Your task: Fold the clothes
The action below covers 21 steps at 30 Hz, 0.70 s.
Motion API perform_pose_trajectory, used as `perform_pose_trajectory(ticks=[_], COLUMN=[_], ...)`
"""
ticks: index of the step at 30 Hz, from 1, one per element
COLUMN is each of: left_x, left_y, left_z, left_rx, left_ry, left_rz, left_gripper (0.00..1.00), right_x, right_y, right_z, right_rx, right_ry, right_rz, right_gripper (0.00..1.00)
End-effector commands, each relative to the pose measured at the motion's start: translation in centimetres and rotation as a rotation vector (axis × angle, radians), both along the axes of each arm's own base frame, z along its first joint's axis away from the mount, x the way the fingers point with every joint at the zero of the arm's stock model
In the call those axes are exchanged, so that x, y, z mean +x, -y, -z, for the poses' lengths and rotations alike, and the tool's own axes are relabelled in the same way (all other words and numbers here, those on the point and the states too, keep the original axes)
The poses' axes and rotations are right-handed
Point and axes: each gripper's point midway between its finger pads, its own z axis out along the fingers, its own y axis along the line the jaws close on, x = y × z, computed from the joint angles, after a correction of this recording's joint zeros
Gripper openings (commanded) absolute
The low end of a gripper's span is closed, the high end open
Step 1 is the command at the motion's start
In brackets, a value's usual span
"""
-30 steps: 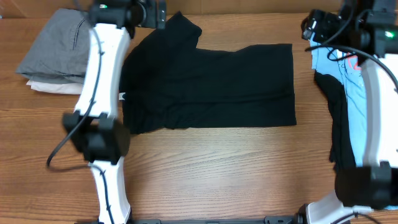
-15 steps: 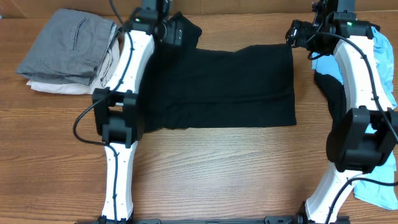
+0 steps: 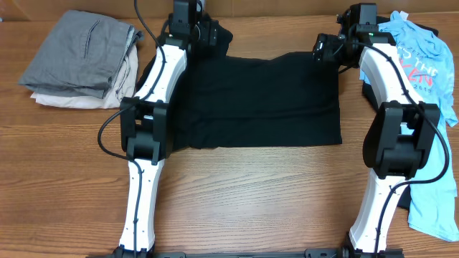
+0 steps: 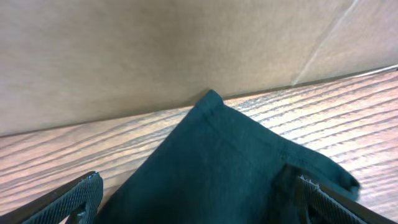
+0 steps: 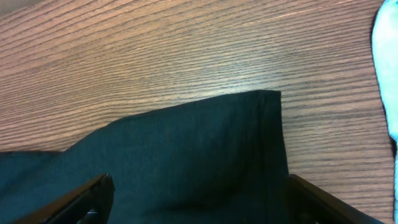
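Nearest the arm bases: bare wood table [image 3: 251,193], nothing on it at 6 o'clock.

Mid-table: black shirt [image 3: 258,100] lies flat, spread toward the 12 o'clock side. Its long axis runs 9 to 3. The straight edge at 3 o'clock reads as the hem. The 9 o'clock end is lumpier, with a sleeve poking out toward 11, so the top of the garment probably points to 9. Some wrinkling along the near edge.

Far edge of the shirt: both arms reach across to it.
- Left gripper [image 4: 199,198] is over the sleeve tip at 11 o'clock. Jaws are spread wide with black cloth lying between them, nothing pinched.
- Right gripper [image 5: 199,199] is over the hem corner at 1 o'clock. It is likewise spread, straddling the corner, with no grip.

Step in hand, as I judge it: lining up on the two far corners for a first fold.

Next move calls for both arms to drop to the cloth and pinch only the shirt. They should then lift together and carry the far edge toward 6 o'clock, keeping the two ends level so the fold stays parallel to the long axis.

Flanks: a grey folded pile [image 3: 79,50] at 10 o'clock and a blue shirt [image 3: 419,72] at 2 to 3 o'clock, both clear of the black one.

Farthest: cardboard wall [image 4: 155,50] behind the table.
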Motion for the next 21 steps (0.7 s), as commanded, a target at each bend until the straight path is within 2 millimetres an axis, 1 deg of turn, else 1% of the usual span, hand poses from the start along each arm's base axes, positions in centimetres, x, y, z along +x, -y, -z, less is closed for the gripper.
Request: perform_pose_trajectory(ticks=[1,5,7,10,12,15,16,18,20,21], left_x=[0.4,0.9,0.9,0.9,1.0,0.9,0.7,0.4,-0.2,-0.4], left_y=[2.4,2.9,3.4,4.0,4.1,4.1,4.0,3.9,3.8,3.6], left_z=[3.0,4.4,4.7,4.5,4.4,4.5,4.7,5.3,6.0,6.3], left_rx=[0.016,0.002,-0.013,-0.022,-0.02,-0.018,-0.016,-0.004,0.015,0.022], left_ry=[0.013,0.042,0.045,0.053,0.059,0.053,0.042,0.017,-0.018,-0.033], left_rz=[0.064,0.073,0.092,0.111,0.114,0.116,0.116,0.121,0.128,0.124], left_gripper=[1.0,1.0,1.0,0.99,0.92,0.74,0.66,0.58,0.52,0.45], right_x=[0.5,0.6,0.6,0.7,0.7,0.7,0.7,0.7,0.6,0.5], right_y=[0.4,0.4,0.4,0.4,0.4,0.4,0.4,0.3,0.3,0.3], right_z=[-0.4,-0.4,-0.4,-0.5,-0.5,-0.5,-0.5,-0.5,-0.4,-0.4], right_rx=[-0.029,-0.029,-0.029,-0.029,-0.029,-0.029,-0.029,-0.028,-0.029,-0.029], right_ry=[0.018,0.023,0.024,0.027,0.027,0.027,0.027,0.026,0.022,0.02], right_rz=[0.011,0.011,0.011,0.011,0.011,0.011,0.011,0.009,0.008,0.008], right_gripper=[0.89,0.89,0.89,0.89,0.89,0.89,0.89,0.89,0.89,0.89])
